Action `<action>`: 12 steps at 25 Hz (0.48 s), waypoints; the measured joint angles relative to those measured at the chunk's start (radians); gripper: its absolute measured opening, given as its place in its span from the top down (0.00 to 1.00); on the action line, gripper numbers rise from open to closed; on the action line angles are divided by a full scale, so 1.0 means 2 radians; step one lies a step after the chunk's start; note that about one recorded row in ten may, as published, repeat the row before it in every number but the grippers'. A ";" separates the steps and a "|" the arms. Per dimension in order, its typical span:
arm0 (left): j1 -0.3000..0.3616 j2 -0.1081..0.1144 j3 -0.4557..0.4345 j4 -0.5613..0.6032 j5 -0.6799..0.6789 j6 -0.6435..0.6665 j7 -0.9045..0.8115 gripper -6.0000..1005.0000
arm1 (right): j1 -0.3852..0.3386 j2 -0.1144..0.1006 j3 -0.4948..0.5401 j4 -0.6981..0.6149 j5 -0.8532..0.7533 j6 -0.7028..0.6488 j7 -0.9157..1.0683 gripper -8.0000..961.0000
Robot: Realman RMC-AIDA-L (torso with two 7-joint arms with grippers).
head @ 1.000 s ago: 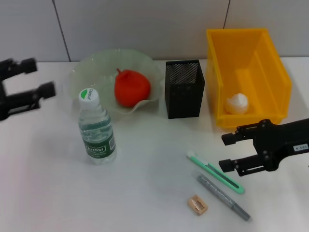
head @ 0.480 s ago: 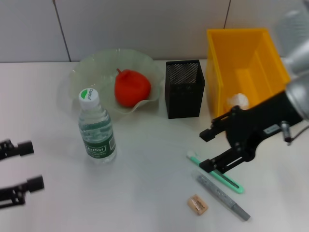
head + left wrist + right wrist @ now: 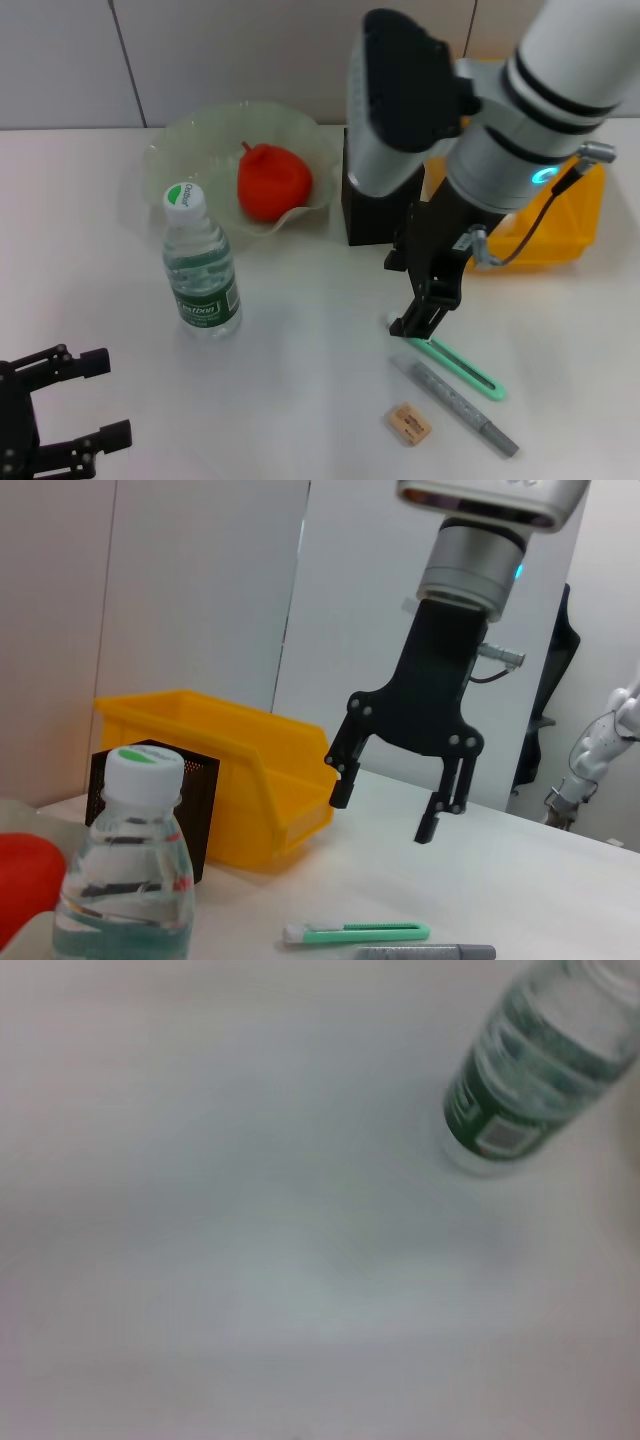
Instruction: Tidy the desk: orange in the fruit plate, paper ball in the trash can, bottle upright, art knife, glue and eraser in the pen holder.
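Note:
The orange (image 3: 272,182) lies in the pale green fruit plate (image 3: 190,140). The bottle (image 3: 200,265) stands upright on the desk (image 3: 300,380). In front right lie the mint-green art knife (image 3: 458,366), the grey glue (image 3: 462,407) and the tan eraser (image 3: 408,423). My right gripper (image 3: 398,295) hangs open, pointing down just above the knife's white tip; the left wrist view shows it (image 3: 385,815) above the art knife (image 3: 355,933). The right arm partly hides the black pen holder (image 3: 368,222) and the yellow trash can (image 3: 582,215). The paper ball is hidden. My left gripper (image 3: 108,398) is open at the front left.
The right arm's thick white and black body fills the upper middle and right of the head view. A grey panelled wall stands behind the desk. The right wrist view shows only the bottle (image 3: 530,1080) and bare desk surface (image 3: 250,1260).
My right arm has swung in from the right edge to the middle, its gripper now over the art knife's tip. My left arm has drawn back from the far left to the front-left corner.

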 joint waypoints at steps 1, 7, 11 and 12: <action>0.001 0.000 0.000 -0.003 0.000 -0.001 0.002 0.19 | 0.010 0.000 -0.007 0.013 -0.006 0.004 0.010 0.21; 0.001 0.000 0.000 -0.010 0.000 -0.003 0.003 0.19 | 0.068 0.003 -0.044 0.113 -0.041 0.052 0.089 0.21; 0.000 -0.002 0.002 -0.010 0.001 -0.006 0.003 0.19 | 0.097 0.004 -0.057 0.190 -0.044 0.101 0.160 0.21; -0.001 -0.003 0.003 -0.010 0.001 -0.006 0.004 0.19 | 0.103 0.004 -0.056 0.207 -0.043 0.109 0.175 0.21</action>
